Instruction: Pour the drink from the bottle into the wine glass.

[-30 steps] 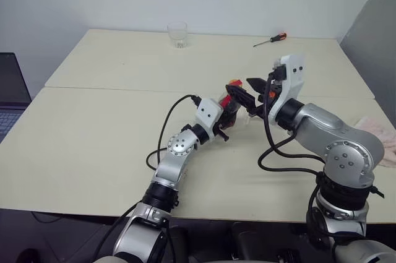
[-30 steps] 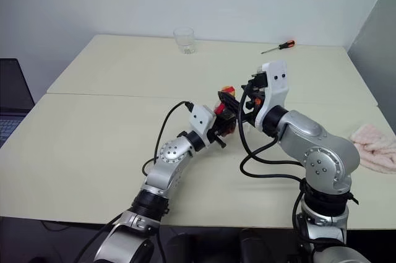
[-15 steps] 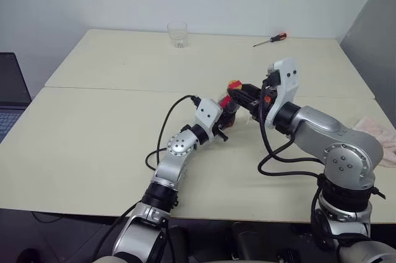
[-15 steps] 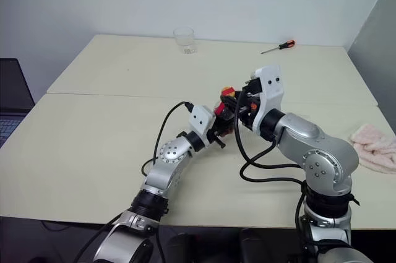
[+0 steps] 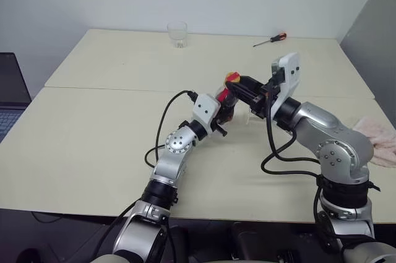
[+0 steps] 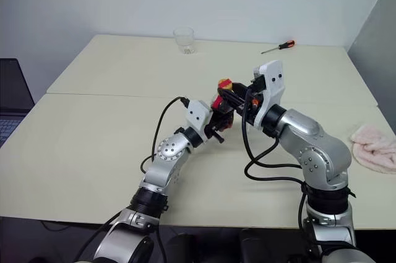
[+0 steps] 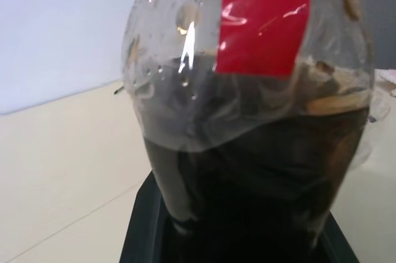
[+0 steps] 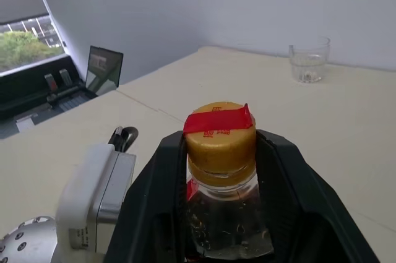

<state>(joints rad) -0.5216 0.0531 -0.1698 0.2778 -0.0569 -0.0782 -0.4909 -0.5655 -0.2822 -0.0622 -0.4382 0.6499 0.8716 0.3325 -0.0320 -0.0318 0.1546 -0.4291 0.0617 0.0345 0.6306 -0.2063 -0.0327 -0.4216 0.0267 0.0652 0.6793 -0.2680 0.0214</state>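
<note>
Around the bottle [image 6: 221, 103], held up above the middle of the cream table [image 6: 93, 127], both of the robot's pincers meet. Its left gripper [image 5: 224, 109] is clamped tight on the bottle's bulbous lower body, keeping it upright; in the left wrist view the dark brown drink [image 7: 260, 176] fills the lower half, below a red label strip. Its right gripper [image 8: 220, 151] reaches in from the right of the bottle, its two black fingers set on either side of the yellow-orange cap [image 8: 221, 133], partly closed and seemingly pressing the cap's sides. A strip of red tape crosses the top of the cap, which is on the bottle.

Farther out, well beyond the bottle at the far edge of the table, stands a short clear tumbler [image 5: 177, 34]. To the far right of the bottle, near the back, lies a screwdriver [image 5: 270, 39] with an orange handle. At the table's right edge, well away from the bottle, lies a pink cloth [image 6: 374, 148]. A clear stemmed shape, too hidden to identify, stands just behind the right arm.

The likely step is unscrewing the cap. Risks: the fingers may slip round the cap, the bottle may turn within the lower grip, or a sudden release may jolt and spill drink.
</note>
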